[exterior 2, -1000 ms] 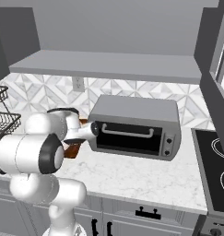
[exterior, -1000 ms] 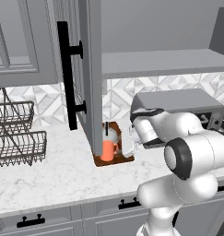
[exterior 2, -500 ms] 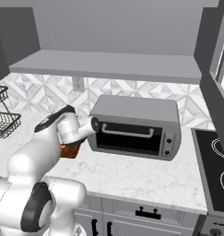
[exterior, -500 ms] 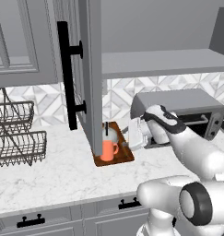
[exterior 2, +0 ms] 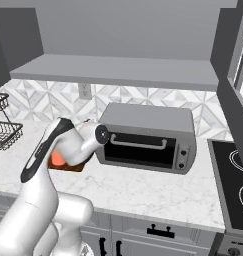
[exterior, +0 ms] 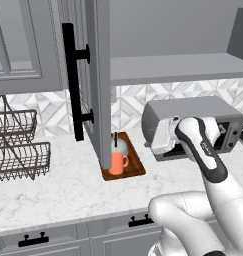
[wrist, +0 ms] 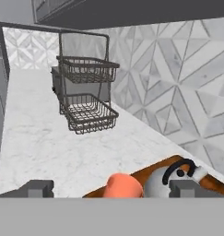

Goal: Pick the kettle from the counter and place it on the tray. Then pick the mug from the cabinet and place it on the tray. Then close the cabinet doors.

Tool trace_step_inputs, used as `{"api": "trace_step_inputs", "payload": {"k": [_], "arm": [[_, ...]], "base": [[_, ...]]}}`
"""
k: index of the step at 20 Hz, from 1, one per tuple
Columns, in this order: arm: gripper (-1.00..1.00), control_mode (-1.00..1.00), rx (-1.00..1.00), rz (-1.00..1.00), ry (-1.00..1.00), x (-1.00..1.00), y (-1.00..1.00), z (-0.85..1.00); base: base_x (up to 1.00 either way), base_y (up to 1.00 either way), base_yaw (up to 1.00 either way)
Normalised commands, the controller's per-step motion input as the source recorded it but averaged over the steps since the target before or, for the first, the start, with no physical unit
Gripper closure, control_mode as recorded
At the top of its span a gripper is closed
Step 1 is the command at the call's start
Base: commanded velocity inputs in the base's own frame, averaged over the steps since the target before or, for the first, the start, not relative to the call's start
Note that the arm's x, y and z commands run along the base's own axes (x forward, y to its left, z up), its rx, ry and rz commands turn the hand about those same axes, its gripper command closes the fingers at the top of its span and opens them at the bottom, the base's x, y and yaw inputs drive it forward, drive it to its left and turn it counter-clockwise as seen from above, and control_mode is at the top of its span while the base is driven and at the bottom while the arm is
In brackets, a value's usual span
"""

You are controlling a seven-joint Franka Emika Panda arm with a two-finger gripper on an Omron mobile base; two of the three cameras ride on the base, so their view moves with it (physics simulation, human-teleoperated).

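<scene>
The reddish-brown tray point(exterior: 137, 165) lies on the marble counter point(exterior: 58, 185) below the open cabinet. On it stand the orange mug point(exterior: 115, 163) and, behind it, the white-grey kettle point(exterior: 120, 146) with its black handle. My gripper point(exterior: 154, 144) hangs to the right of the tray, in front of the toaster oven, open and holding nothing. In the hand view the gripper point(wrist: 112, 189) looks down over the mug point(wrist: 124, 186), the kettle point(wrist: 165, 182) and the tray point(wrist: 145, 173). The left cabinet door point(exterior: 100, 75) stands wide open; the shelf point(exterior: 173, 67) is bare.
A large grey toaster oven point(exterior 2: 148, 137) sits right of the tray, close behind my hand. A wire dish rack point(exterior: 13, 145) stands at the counter's left. A black stovetop point(exterior 2: 238, 185) lies far right. The right cabinet door point(exterior 2: 233, 60) also hangs open.
My hand has drawn back to the right from the mug, which stays on the tray next to the kettle. The arm has swung right in the left base view.
</scene>
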Motion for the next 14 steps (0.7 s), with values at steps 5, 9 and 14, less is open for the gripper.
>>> {"api": "trace_step_inputs", "payload": {"k": [5,9,14], "arm": [[-1.00,-1.00,0.07,-0.21,0.00,-0.21,-0.75,0.40],[-1.00,-1.00,0.11,-0.20,0.01,-0.19,-0.83,0.53],[-1.00,-1.00,0.15,-0.19,0.01,-0.19,-0.77,0.20]], "base": [[0.00,0.00,0.00],[0.00,0.00,0.00],[0.00,0.00,0.00]]}}
